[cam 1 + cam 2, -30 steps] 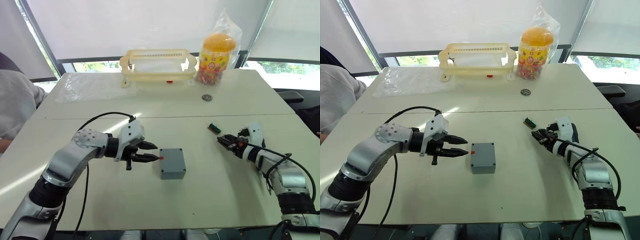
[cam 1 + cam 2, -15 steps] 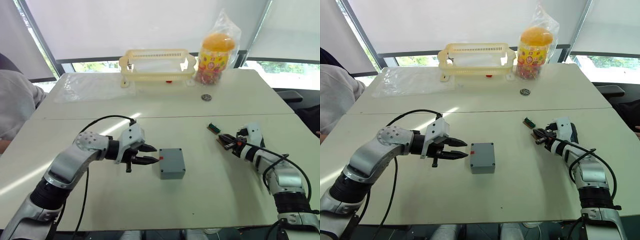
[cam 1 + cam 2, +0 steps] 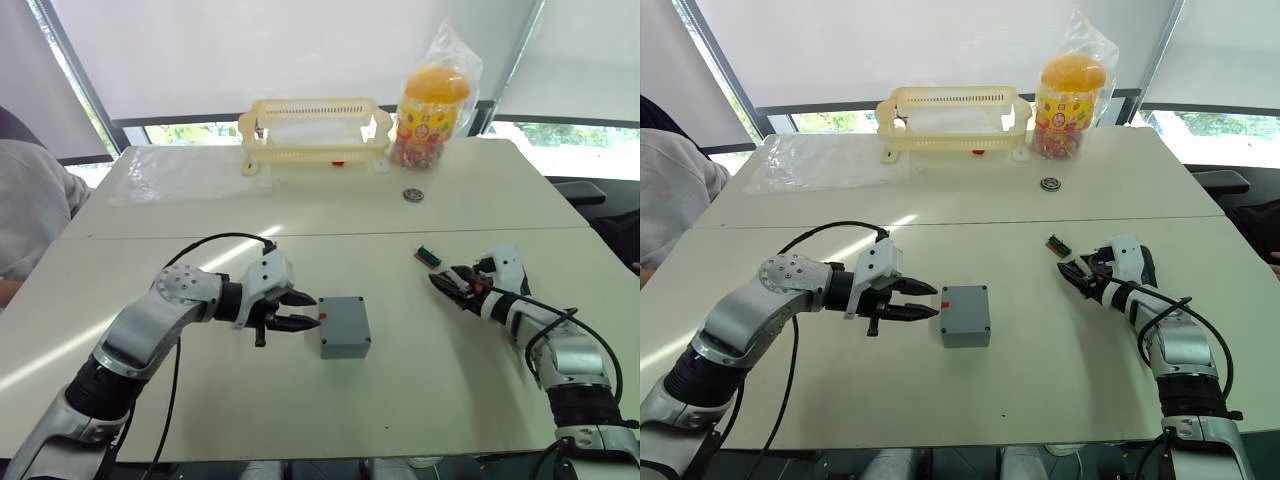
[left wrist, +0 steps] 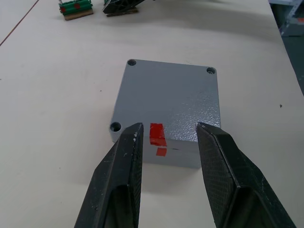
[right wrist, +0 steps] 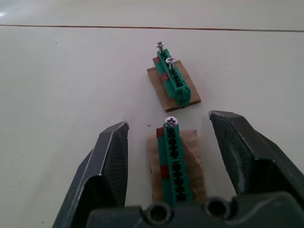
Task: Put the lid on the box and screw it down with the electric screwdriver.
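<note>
The grey box (image 3: 344, 328) stands mid-table with the lid (image 4: 168, 92) lying flat on top, its corner holes empty. A red mark (image 4: 156, 134) shows on the side facing my left gripper (image 3: 303, 310). That gripper is open, its two fingers (image 4: 124, 161) reaching the box's left side on either side of the red mark. On the right, my right gripper (image 5: 168, 121) is open around a small green circuit board (image 5: 173, 159) with a screw standing in it. The electric screwdriver is out of view.
A second green board (image 5: 175, 85) with two screws lies just beyond the right gripper. At the back stand a pale yellow basket (image 3: 315, 125), a candy jar in a bag (image 3: 432, 105), a clear plastic bag (image 3: 180, 170) and a small round disc (image 3: 413, 195). A person's sleeve (image 3: 25, 210) is at far left.
My left gripper is still at the box's side. The right gripper's fingers have spread a little over the green board.
</note>
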You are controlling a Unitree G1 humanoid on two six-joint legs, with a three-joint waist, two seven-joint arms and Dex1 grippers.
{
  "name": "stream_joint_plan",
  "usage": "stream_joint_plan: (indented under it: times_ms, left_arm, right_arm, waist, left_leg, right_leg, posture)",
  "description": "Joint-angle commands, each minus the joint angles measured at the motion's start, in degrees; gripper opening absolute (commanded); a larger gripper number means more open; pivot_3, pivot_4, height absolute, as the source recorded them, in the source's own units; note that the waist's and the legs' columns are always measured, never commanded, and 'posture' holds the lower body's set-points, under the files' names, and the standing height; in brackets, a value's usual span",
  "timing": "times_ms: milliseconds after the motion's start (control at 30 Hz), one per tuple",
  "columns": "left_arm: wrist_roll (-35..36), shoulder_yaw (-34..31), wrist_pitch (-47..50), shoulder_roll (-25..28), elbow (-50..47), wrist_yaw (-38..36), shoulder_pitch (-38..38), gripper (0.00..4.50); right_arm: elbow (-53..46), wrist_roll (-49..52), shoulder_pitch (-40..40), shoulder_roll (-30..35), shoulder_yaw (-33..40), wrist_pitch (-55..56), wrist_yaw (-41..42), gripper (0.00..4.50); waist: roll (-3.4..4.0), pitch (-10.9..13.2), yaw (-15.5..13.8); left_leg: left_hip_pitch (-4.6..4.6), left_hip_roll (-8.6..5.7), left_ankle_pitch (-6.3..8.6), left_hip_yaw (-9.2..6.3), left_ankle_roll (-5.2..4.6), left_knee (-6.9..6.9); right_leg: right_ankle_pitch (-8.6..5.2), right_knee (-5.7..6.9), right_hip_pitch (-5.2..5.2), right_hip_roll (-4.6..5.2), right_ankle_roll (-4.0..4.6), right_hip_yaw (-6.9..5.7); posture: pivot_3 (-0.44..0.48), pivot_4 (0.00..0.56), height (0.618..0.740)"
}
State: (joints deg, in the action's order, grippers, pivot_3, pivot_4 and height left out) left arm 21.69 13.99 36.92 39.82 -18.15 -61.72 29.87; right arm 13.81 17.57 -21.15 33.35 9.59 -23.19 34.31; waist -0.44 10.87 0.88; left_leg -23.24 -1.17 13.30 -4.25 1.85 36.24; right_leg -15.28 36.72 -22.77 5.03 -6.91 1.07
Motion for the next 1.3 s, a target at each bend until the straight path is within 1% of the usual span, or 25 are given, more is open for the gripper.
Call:
stream_joint_plan:
  times_ms: [33, 300, 400, 500, 533, 1067, 1100, 1133, 1200, 1300]
  left_arm:
    - [-0.36, -0.16, -0.94, -0.05, -0.58, 0.15, 0.25, 1.75]
    - [-0.72, 0.61, -1.26, -0.12, -0.76, 0.23, -0.11, 1.75]
    - [-0.88, 0.92, -1.44, 0.03, -0.69, 0.02, -0.14, 1.75]
    - [-1.0, 0.96, -1.46, 0.07, -0.64, -0.1, -0.16, 1.75]
    - [-1.01, 0.94, -1.39, 0.06, -0.65, -0.14, -0.18, 1.75]
    - [-1.37, 1.3, -1.26, -0.19, -0.38, -0.69, -0.24, 1.75]
    - [-1.38, 1.32, -1.26, -0.22, -0.32, -0.69, -0.22, 1.75]
    - [-1.4, 1.33, -1.27, -0.24, -0.27, -0.69, -0.22, 1.75]
    - [-1.44, 1.34, -1.28, -0.28, -0.19, -0.68, -0.2, 1.75]
    - [-1.51, 1.34, -1.28, -0.36, -0.1, -0.61, -0.24, 1.75]
  right_arm:
    - [-1.06, 0.14, -0.46, 0.22, 2.36, 1.71, -0.93, 2.61]
    - [-3.25, 1.4, 1.03, -0.59, 3.38, 1.05, -1.76, 2.61]
    - [-3.51, 1.59, 1.46, -0.86, 3.48, 1.04, -1.69, 1.79]
    - [-3.89, 1.74, 1.69, -0.96, 3.48, 0.89, -1.68, 0.18]
    - [-3.97, 1.89, 1.66, -1.07, 3.53, 0.89, -1.66, 0.07]
    - [-5.5, 1.8, 2.74, -0.24, 2.77, 0.14, -0.86, 0.07]
    - [-5.5, 1.73, 2.73, -0.2, 2.75, 0.14, -0.84, 1.01]
    - [-5.45, 1.6, 2.7, -0.21, 2.77, 0.27, -0.92, 1.23]
    - [-5.37, 1.56, 2.62, -0.28, 2.9, 0.39, -1.07, 2.26]
    - [-5.33, 1.64, 2.49, -0.42, 3.25, 0.65, -1.36, 2.26]
  waist:
    - [0.0, 0.0, 0.01]
    - [0.0, 0.0, -0.01]
    - [0.0, 0.0, 0.0]
    - [0.0, 0.0, 0.0]
    - [0.0, 0.0, 0.0]
    - [0.0, 0.0, -0.01]
    - [0.0, 0.0, 0.0]
    - [0.0, 0.0, -0.01]
    - [0.0, 0.0, 0.0]
    - [0.0, 0.0, -0.01]
  left_leg:
    - [0.0, 0.0, 0.0, 0.0, 0.0, 0.0]
    - [0.0, 0.0, 0.0, 0.0, 0.0, 0.0]
    - [0.0, 0.0, 0.0, 0.0, 0.0, 0.0]
    - [0.0, 0.0, 0.0, 0.0, 0.0, 0.0]
    - [0.0, 0.0, 0.0, 0.0, 0.0, 0.0]
    - [0.0, 0.0, 0.0, 0.0, 0.0, 0.0]
    - [0.0, 0.0, 0.0, 0.0, 0.0, 0.0]
    - [0.0, 0.0, 0.0, 0.0, 0.0, 0.0]
    - [0.0, 0.0, 0.0, 0.0, 0.0, 0.0]
    - [0.0, 0.0, 0.0, 0.0, 0.0, 0.0]
  right_leg:
    - [0.0, 0.0, 0.0, 0.0, 0.0, 0.0]
    - [0.0, 0.0, 0.0, 0.0, 0.0, 0.0]
    - [0.0, 0.01, 0.0, 0.0, 0.0, 0.0]
    - [0.0, 0.01, 0.0, 0.0, 0.0, 0.0]
    - [0.0, 0.01, 0.0, 0.0, 0.0, 0.0]
    - [0.0, 0.02, 0.0, 0.0, 0.0, 0.0]
    - [0.0, 0.02, 0.0, 0.0, 0.0, 0.0]
    - [0.0, 0.02, 0.0, 0.0, 0.0, 0.0]
    - [0.0, 0.02, 0.0, 0.0, 0.0, 0.0]
    - [0.0, 0.02, 0.0, 0.0, 0.0, 0.0]
  posture:
    - [0.0, 0.15, 0.74]
    - [0.0, 0.15, 0.74]
    - [0.0, 0.15, 0.74]
    - [0.0, 0.15, 0.74]
    - [0.0, 0.15, 0.74]
    - [0.0, 0.15, 0.74]
    - [0.0, 0.15, 0.74]
    - [0.0, 0.15, 0.74]
    - [0.0, 0.15, 0.74]
    - [0.0, 0.15, 0.74]
